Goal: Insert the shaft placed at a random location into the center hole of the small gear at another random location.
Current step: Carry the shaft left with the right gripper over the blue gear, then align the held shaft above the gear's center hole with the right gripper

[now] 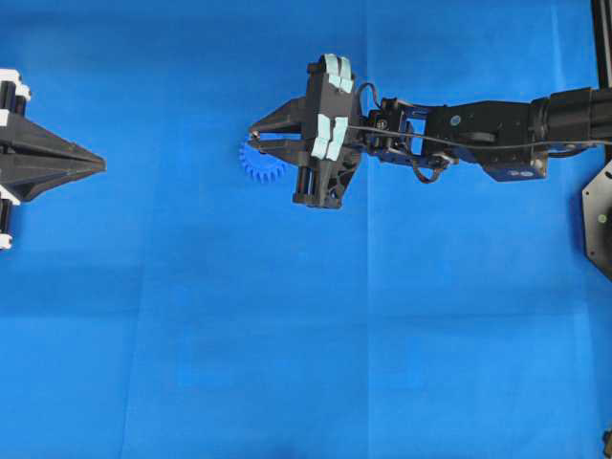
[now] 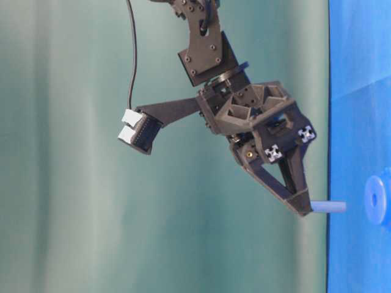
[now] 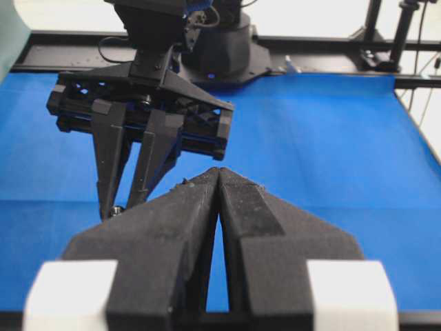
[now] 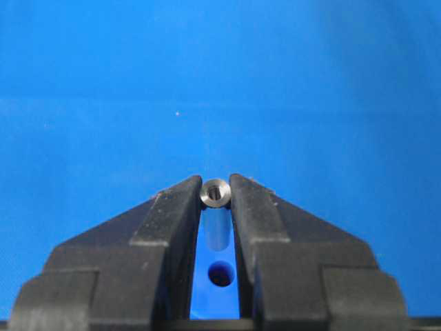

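Observation:
My right gripper (image 1: 254, 138) is shut on the shaft (image 1: 256, 135), a silvery pin held upright at the fingertips. In the right wrist view the shaft (image 4: 215, 192) sits between the fingers (image 4: 176, 207), with the center hole (image 4: 221, 274) of the small gear (image 4: 219, 303) below it. The hole lies slightly off the pin's lower end. The blue small gear (image 1: 263, 168) lies on the mat, partly under the fingers. From table level the shaft (image 2: 328, 207) ends a short gap from the gear (image 2: 377, 199). My left gripper (image 1: 99, 164) is shut and empty at the far left; its wrist view (image 3: 218, 174) shows the tips touching.
A blue mat (image 1: 306, 335) covers the table. The right arm (image 1: 478, 129) reaches in from the right edge. A black frame (image 3: 310, 48) runs along the mat's far side in the left wrist view.

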### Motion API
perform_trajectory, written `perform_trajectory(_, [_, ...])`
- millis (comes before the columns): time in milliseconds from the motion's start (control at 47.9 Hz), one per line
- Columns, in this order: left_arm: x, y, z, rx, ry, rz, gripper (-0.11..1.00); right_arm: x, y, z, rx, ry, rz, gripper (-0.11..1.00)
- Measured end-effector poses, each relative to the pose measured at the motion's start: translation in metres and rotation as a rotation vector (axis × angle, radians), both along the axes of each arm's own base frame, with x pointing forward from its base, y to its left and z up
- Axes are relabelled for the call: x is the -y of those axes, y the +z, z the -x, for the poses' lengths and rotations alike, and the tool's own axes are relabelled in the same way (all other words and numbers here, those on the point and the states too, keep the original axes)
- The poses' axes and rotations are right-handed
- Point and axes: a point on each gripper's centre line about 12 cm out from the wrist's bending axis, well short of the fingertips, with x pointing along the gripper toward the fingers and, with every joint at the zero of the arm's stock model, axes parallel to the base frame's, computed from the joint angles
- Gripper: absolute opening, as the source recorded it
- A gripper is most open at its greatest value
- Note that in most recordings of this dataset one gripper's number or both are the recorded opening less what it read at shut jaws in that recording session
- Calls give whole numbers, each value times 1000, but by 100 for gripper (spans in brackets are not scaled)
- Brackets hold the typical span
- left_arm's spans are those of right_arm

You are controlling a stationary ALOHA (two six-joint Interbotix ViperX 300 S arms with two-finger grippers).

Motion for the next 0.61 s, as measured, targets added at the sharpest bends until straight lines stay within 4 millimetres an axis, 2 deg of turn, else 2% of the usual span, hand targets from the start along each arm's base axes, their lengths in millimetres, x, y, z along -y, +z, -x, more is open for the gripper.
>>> perform_trajectory(376, [0, 0, 0, 1, 0, 3, 0, 0, -26, -3, -55, 0, -6, 3])
perform_trajectory(606, [0, 0, 0, 1, 0, 3, 0, 1, -27, -4, -52, -1, -5, 3])
